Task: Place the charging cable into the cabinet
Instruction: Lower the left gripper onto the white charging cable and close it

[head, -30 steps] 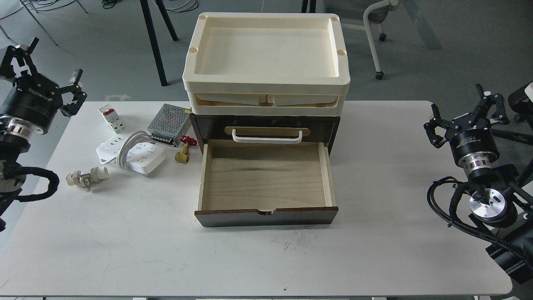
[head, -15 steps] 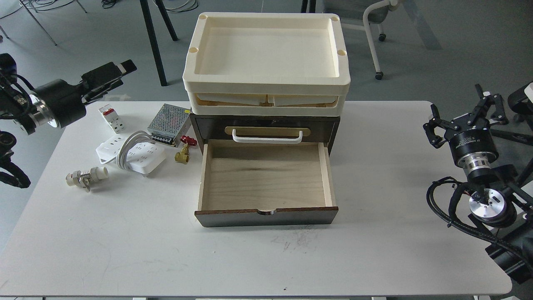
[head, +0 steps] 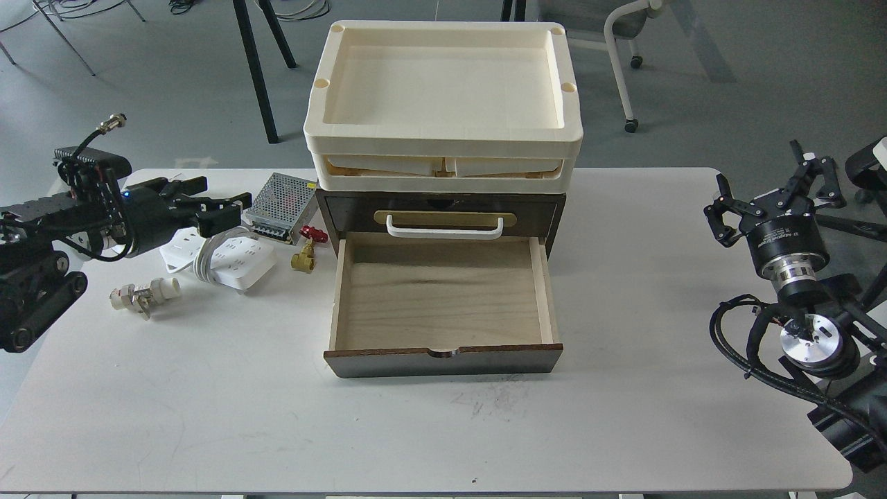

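Plastic and cord make up the charging cable (head: 220, 257), which is lying on the white table (head: 443, 430) left of the cabinet (head: 443, 291) — a rigid white strip with a thick cord looped over its middle. It is probably going to feel light and stiff in the body, smooth and a little slippery on its faces, while the loop is likely to flop or slide if lifted alone. Taking hold across the strip's narrow width, near the middle where the cord is crossing, looks soundest. The left gripper (head: 222, 205) is hovering just behind the strip with its fingers parted and nothing between them. The right gripper (head: 776, 190) is sitting well apart at the table's right edge, fingers spread and empty. The cabinet's lower drawer is standing pulled out — its pale wood floor bare.
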`<control>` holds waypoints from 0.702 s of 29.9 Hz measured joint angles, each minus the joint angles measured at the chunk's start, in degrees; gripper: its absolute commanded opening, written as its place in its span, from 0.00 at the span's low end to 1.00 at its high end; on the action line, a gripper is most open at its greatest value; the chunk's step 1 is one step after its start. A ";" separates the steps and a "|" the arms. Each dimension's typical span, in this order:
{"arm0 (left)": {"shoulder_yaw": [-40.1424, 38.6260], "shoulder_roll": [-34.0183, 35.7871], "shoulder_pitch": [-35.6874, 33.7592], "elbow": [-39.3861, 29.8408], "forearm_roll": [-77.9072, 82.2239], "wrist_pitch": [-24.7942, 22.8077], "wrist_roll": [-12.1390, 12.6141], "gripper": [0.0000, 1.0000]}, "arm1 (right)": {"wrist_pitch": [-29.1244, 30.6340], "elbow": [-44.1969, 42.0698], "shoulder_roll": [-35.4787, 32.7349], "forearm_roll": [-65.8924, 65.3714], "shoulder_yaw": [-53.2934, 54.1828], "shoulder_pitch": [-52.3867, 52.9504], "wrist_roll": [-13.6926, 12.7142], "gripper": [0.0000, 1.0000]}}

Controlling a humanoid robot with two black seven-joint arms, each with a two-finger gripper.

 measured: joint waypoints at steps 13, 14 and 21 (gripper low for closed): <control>14.00 -15.11 -3.11 29.16 -3.16 8.12 0.01 0.74 | 0.08 0.12 -0.05 0.09 -0.06 0.00 0.00 1.00; 14.03 -15.31 -3.11 29.63 -3.37 8.13 0.01 0.69 | 0.08 0.12 -0.05 0.09 -0.09 0.00 0.00 1.00; 14.17 -16.76 -2.73 31.53 -3.58 7.97 0.01 0.45 | 0.12 0.12 -0.01 0.02 -0.18 0.00 0.00 1.00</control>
